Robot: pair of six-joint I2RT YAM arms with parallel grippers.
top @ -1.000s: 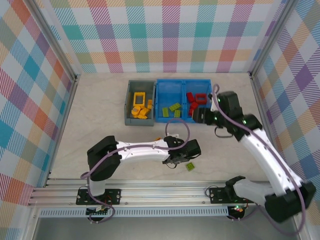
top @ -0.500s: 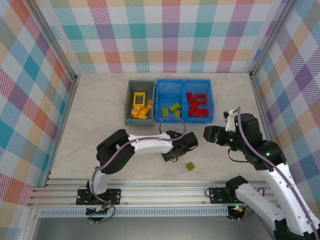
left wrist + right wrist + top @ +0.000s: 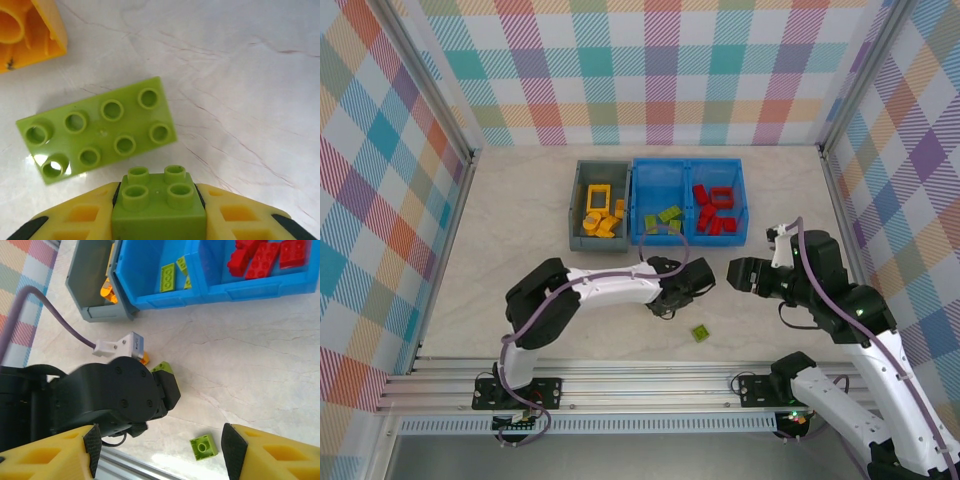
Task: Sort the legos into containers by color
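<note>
My left gripper (image 3: pixel 159 192) is shut on a small lime green two-by-two lego (image 3: pixel 158 200), its yellow fingers (image 3: pixel 85 215) pressed against both sides. Just ahead on the table lie a longer green lego (image 3: pixel 100 130) and an orange lego (image 3: pixel 30 30). In the top view the left gripper (image 3: pixel 667 303) is low over the table in front of the blue container (image 3: pixel 686 164). My right gripper (image 3: pixel 161 450) stands open above the table, right of the left one, with another small green lego (image 3: pixel 203 447) below it. The grey container (image 3: pixel 577 215) holds yellow legos.
The blue container's left compartment holds green legos (image 3: pixel 168 277) and its right one red legos (image 3: pixel 260 260). The left arm's black wrist (image 3: pixel 115 395) sits close under my right gripper. The loose green lego (image 3: pixel 700 332) lies near the table's front rail (image 3: pixel 620 375).
The right arm has drawn back from over the red compartment to the table's right side. The left gripper shifted slightly left and closed on the small green lego.
</note>
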